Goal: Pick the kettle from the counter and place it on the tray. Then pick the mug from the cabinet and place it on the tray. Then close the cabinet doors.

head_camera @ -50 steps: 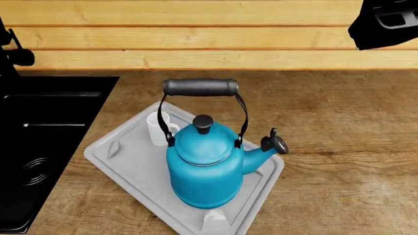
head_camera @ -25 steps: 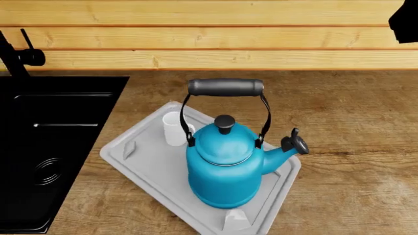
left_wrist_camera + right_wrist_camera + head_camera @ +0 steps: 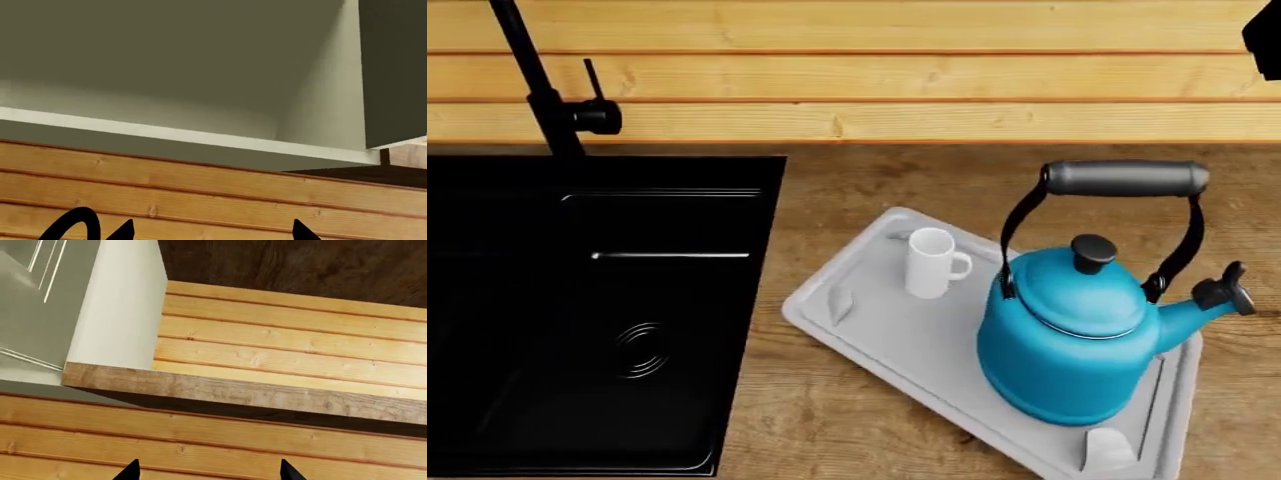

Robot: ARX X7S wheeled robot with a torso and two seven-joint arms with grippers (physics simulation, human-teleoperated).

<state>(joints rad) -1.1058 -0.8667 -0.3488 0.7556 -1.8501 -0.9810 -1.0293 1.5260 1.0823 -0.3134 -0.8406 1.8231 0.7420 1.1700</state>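
Only kettle (image 3: 1081, 335), mug (image 3: 930, 262) on tray (image 3: 881, 320)

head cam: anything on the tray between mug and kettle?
No. In the head view only bare tray floor lies between the mug and the kettle; they stand apart, not touching.

teal kettle (image 3: 1074, 335); white mug (image 3: 932, 262); grey tray (image 3: 888, 325); black sink (image 3: 587, 310)

The counter (image 3: 868, 430) carries the tray (image 3: 881, 320) beside the sink (image 3: 587, 300).
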